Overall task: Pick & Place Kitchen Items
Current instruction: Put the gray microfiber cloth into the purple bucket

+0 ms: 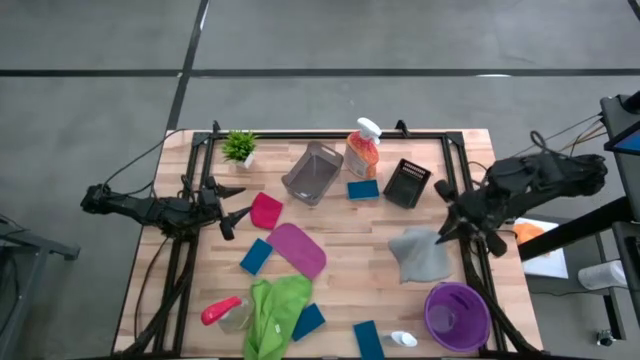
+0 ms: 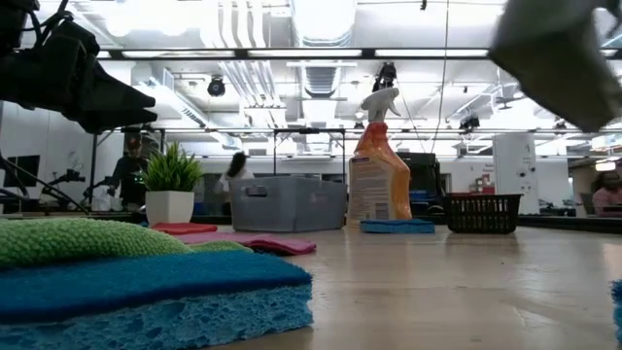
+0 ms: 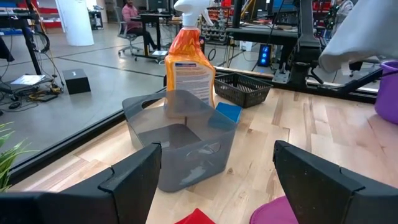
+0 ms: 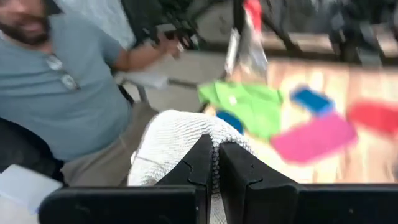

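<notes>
While the right gripper (image 4: 214, 163) pinched the grey cloth (image 1: 420, 254) aloft mid-carry, left gripper (image 1: 232, 204) idling agape, we judged a bin next

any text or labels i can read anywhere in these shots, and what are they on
No text can be read.
Orange spray bottle: its white label carries a blue band and lines of print, too blurred to read.
Grey bin, black basket, sponges and cloths: no markings visible.

Right wrist view blurred; grey cloth (image 2: 559, 58) cut off.
</notes>
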You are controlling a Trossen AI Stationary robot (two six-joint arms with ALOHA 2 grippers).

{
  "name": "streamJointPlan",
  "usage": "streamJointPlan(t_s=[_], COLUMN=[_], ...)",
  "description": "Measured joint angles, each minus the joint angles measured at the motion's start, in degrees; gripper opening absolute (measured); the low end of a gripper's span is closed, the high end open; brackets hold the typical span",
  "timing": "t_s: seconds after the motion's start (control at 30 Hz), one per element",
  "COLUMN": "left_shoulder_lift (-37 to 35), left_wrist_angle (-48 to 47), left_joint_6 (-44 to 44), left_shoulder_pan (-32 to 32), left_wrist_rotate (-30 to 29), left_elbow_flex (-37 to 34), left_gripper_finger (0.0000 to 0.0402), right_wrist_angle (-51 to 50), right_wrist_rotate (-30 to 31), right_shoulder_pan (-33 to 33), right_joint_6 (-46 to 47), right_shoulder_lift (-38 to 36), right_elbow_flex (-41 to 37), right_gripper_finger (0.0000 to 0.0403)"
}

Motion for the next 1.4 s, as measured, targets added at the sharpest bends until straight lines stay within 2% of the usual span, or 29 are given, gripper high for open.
streamJointPlan(t_s=[0.13,0.63,0.77,1.0,1.17,1.4], left_shoulder_lift=[0.0,0.0,0.0,0.0,0.0,0.0], left_wrist_angle=[0.0,0.0,0.0,0.0,0.0,0.0], left_joint_6=[0.0,0.0,0.0,0.0,-0.2,-0.7], left_shoulder_pan=[0.0,0.0,0.0,0.0,0.0,0.0], left_wrist_rotate=[0.0,0.0,0.0,0.0,0.0,0.0], left_elbow_flex=[0.0,-0.1,-0.1,-0.1,-0.1,-0.1], left_gripper_finger=[0.0312,0.0312,0.0312,0.0312,0.0312,0.0312], right_wrist_angle=[-9.0,-28.2,-32.4,-33.9,-33.9,-33.8], right_wrist_rotate=[3.4,4.8,6.6,10.3,10.7,13.3], right_shoulder_pan=[2.5,17.5,23.3,33.4,37.3,39.6], right_joint_6=[6.4,36.2,43.9,55.8,59.6,59.1], right_shoulder_lift=[3.1,17.1,20.6,25.1,30.1,37.8], right_elbow_flex=[5.6,21.0,23.0,23.1,22.5,22.4], right_gripper_finger=[0.0018,0.0018,0.0018,0.0018,0.0018,0.0018])
